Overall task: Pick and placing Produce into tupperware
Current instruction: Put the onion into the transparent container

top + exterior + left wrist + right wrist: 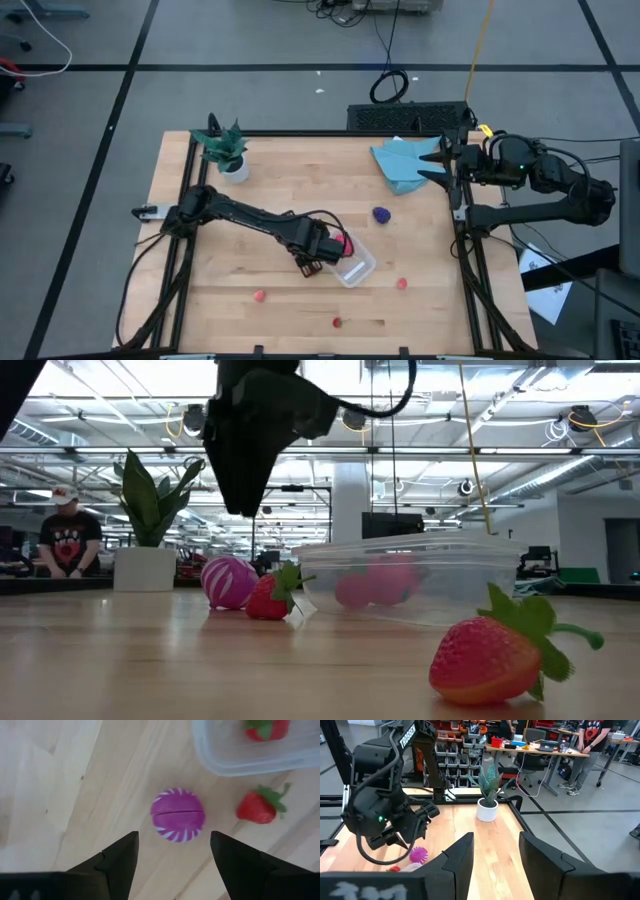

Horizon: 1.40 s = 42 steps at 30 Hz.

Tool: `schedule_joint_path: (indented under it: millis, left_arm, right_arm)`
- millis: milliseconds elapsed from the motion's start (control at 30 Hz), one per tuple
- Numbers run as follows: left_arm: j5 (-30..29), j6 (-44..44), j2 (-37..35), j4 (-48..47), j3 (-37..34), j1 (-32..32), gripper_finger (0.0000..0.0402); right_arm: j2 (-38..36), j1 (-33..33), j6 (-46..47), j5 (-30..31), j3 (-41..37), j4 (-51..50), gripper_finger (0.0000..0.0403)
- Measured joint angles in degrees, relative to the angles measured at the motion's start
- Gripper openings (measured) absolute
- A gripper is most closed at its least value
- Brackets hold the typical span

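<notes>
A magenta striped piece (178,815) lies on the wooden table beside a red strawberry (260,807), next to the clear tupperware (240,755). My left gripper (172,855) hangs open above the magenta piece, pointing down, with one finger on either side of it and clear of it. In the low view the left gripper (245,465) stands well above the magenta piece (229,581) and the tupperware (410,575), which holds a strawberry (265,727) and pink pieces (370,585). My right gripper (495,855) waits open at the table's far right.
A dark purple piece (382,214) lies right of centre. Small red berries (259,296) (337,322) (402,284) lie toward the near edge. A blue cloth (405,160) lies at the far right and a potted plant (225,150) stands at the far left.
</notes>
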Motion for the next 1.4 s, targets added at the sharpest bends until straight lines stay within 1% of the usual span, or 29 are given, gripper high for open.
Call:
schedule_joint_path:
  millis: [100,400,567,1033,1233,1400]
  left_arm:
    - [-0.06,-0.37,-1.35,1.28,-2.22,-0.02,0.0253]
    - [1.18,-2.58,-8.78,14.50,-14.62,0.47,0.0253]
    - [2.80,-3.54,-10.86,20.24,-19.16,0.46,0.0253]
    - [3.68,-2.43,-10.95,24.52,-22.83,1.78,0.0253]
    - [4.20,-1.34,-10.95,24.34,-22.94,2.50,0.0253]
    - [4.55,-0.46,-10.95,24.19,-22.94,2.70,0.0270]
  right_arm:
    - [0.02,0.00,1.38,-0.02,0.00,0.00,0.0151]
    - [0.02,0.00,1.69,-0.02,0.00,-0.06,0.0151]
    - [0.02,0.00,1.71,-0.03,0.00,0.19,0.0151]
    - [0.86,0.00,2.60,-0.03,0.00,1.33,0.0151]
    - [1.20,-0.02,2.58,-0.04,0.00,1.57,0.0151]
    - [1.27,0.00,2.50,-0.04,0.00,1.60,0.0151]
